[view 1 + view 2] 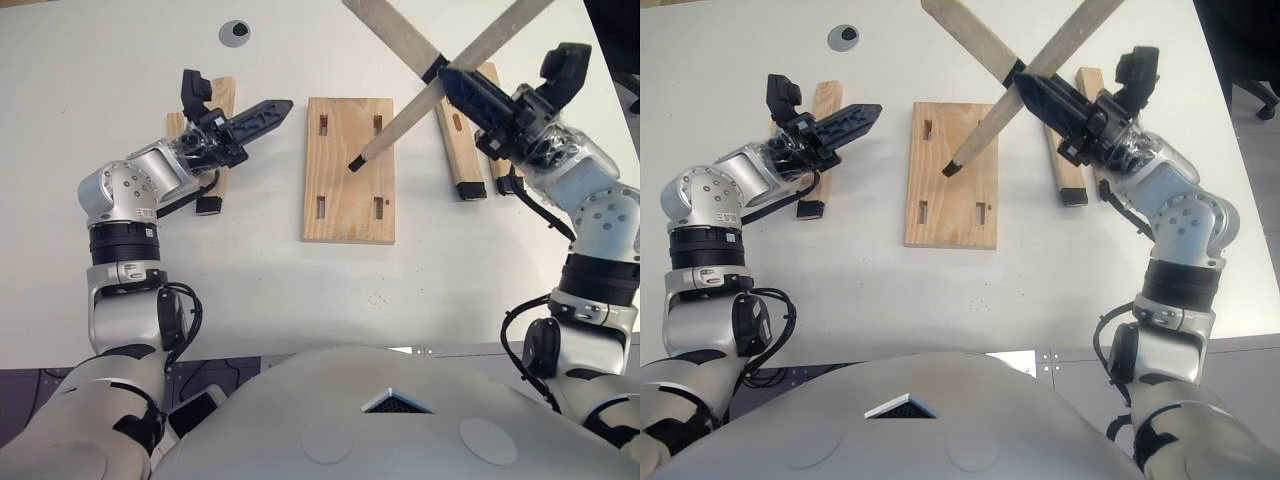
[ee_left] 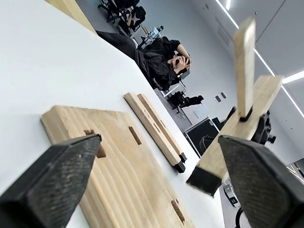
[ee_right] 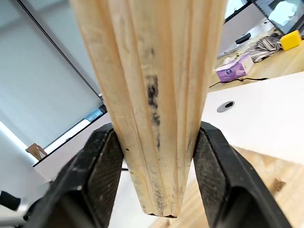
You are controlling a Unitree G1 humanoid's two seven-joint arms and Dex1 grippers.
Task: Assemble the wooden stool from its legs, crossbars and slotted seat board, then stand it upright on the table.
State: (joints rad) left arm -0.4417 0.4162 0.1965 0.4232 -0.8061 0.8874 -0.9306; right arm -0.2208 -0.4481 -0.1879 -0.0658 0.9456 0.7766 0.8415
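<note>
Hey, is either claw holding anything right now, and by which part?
The right claw grips a leg with a crossbar joined to it, on the leg just beside the joint. The left claw is open and holds nothing.

Silver arms (image 1: 120, 195) — black cables (image 1: 193, 310), black textured jaws.

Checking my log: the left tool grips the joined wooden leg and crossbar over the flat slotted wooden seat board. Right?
No: the right tool grips the joined wooden leg and crossbar over the flat slotted wooden seat board, as the left eye view shows.
</note>
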